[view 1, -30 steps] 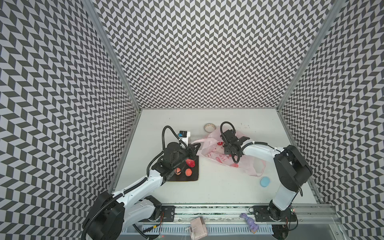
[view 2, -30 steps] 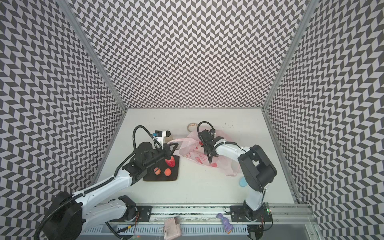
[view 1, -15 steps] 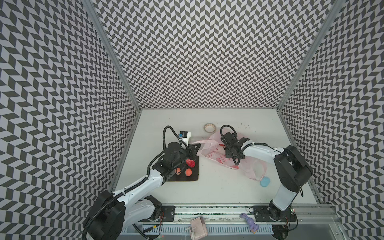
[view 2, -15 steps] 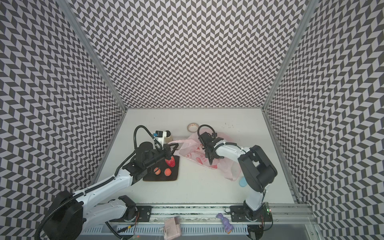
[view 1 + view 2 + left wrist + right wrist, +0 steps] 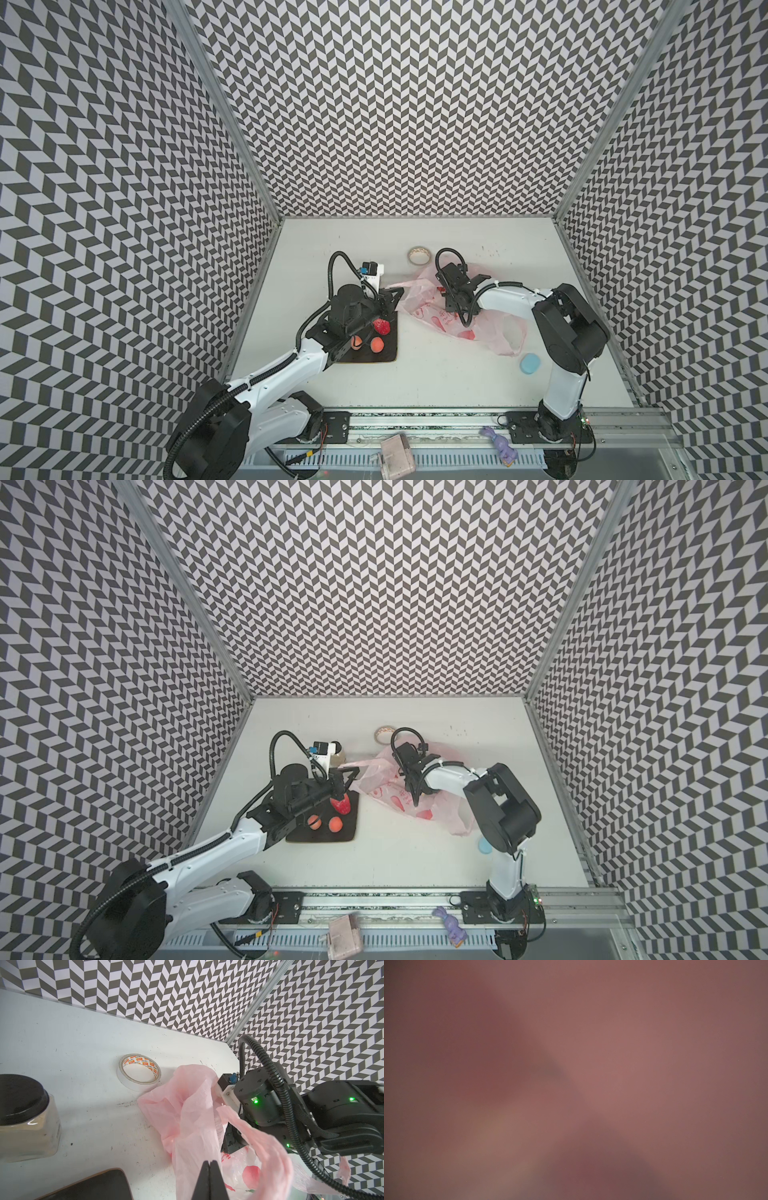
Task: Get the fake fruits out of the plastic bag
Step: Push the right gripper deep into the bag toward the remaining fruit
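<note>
- The left gripper [image 5: 209, 1165] has its two black fingers pressed flat together on a fold of the plastic bag [image 5: 193, 1109]. In both top views a taut pink strip runs from that pinch to the rest of the bag.
- The right gripper [image 5: 454, 306] reaches down into the bag's mouth. Its fingertips are buried in film and its wrist view is only a pink blur, so I cannot tell whether the jaws are apart or closed, or on what.
- The bag lies crumpled on the table [image 5: 436, 382] between the two arms. It is thin, translucent, crinkly film, and I judge it near weightless and limp.
- The film will likely stretch, cling and slide rather than keep a shape. It is best pinched at a rim or handle, with the mouth held open.
- Red patches [image 5: 467, 334] show through the film. Whether they are fruit or print I cannot tell.
- Outside the bag, one strawberry [image 5: 381, 326] and two orange balls [image 5: 376, 344] sit on the tray [image 5: 388, 355].
- These fruits look glossy, smooth and hard, so probably light and slippery. The balls are apt to roll, so take each across its middle. Take the strawberry across its broad end.
- The tray is flat, matte black, with rounded corners.
- Further out are a roll of tape [image 5: 418, 255] and a clear jar [image 5: 25, 1118] with a black lid, both apart from the grippers.
</note>
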Tool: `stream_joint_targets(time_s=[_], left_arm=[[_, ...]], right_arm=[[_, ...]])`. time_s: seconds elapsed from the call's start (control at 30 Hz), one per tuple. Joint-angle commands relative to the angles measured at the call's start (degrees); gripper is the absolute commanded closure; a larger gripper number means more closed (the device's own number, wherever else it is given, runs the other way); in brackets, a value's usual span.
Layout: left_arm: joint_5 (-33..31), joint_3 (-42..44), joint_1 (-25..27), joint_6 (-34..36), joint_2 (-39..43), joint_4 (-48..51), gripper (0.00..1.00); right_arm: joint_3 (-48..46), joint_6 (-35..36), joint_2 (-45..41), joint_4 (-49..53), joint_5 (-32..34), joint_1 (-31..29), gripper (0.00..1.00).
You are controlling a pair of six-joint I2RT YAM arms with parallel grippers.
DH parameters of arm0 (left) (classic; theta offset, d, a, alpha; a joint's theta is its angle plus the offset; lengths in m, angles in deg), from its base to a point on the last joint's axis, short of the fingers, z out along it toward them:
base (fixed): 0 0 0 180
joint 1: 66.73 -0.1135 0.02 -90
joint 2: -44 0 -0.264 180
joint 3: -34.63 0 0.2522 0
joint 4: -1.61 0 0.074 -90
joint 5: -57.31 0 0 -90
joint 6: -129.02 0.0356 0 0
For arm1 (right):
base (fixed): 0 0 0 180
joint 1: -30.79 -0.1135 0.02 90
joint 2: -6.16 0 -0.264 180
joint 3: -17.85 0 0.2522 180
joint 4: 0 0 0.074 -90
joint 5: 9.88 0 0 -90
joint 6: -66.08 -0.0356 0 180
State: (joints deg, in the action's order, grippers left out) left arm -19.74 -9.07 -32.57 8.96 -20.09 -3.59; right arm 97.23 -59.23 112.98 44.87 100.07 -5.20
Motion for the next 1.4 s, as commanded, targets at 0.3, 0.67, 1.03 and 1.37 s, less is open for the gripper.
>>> stream_joint_targets(time_s=[0.3, 0.67, 1.03, 1.37], left_arm=[[0.0, -2.1, 0.5, -0.2, -1.3, -1.4, 1.00], [-1.1, -1.5, 0.7, -0.5, -0.5, -0.9, 1.00], [-1.2, -1.0, 0.7, -0.4, 0.2, -1.2, 1.00], [-1.9, -0.7, 0.7, -0.2, 1.2, -1.5, 1.00]], right_arm=[[4.7, 2.3, -3.2, -9.3, -1.8, -0.4, 0.52], [-0.9, -1.6, -4.7, -18.7, -10.6, 0.4, 0.52], [-1.2, -2.4, -0.1, -17.1, -10.8, 0.4, 0.40], [-2.3, 2.2, -4.5, -13.9, -11.1, 0.3, 0.31]])
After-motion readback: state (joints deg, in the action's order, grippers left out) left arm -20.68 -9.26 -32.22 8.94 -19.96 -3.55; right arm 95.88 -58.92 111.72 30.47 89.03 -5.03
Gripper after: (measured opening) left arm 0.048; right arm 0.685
